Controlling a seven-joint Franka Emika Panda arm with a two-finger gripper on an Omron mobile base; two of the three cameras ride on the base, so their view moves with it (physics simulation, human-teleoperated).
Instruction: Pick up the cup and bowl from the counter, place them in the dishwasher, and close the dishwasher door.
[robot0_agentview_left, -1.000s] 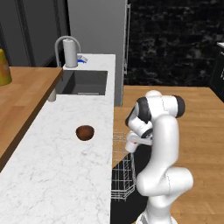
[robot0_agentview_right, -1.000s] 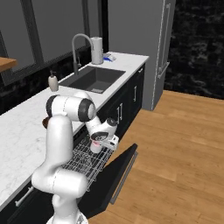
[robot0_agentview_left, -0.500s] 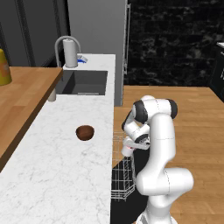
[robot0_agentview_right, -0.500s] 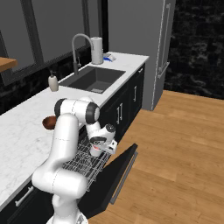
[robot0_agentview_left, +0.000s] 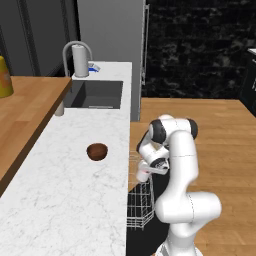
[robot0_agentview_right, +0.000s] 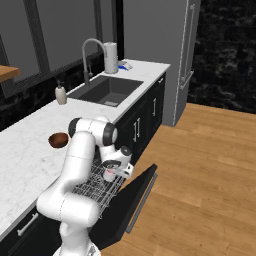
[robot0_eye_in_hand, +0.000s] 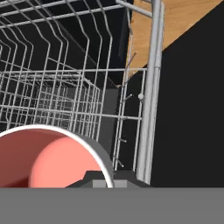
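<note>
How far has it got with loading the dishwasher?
Partway. The gripper holds the cup over the pulled-out wire rack, not yet set down. The bowl sits on the counter, untouched. The dishwasher door hangs open, so the bowl and closing the door are left.

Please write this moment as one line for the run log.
phase: placing | end effector: shut on small white-and-pink cup, above white wire rack | dark reddish-brown bowl: on white marble counter | black dishwasher door: open
</note>
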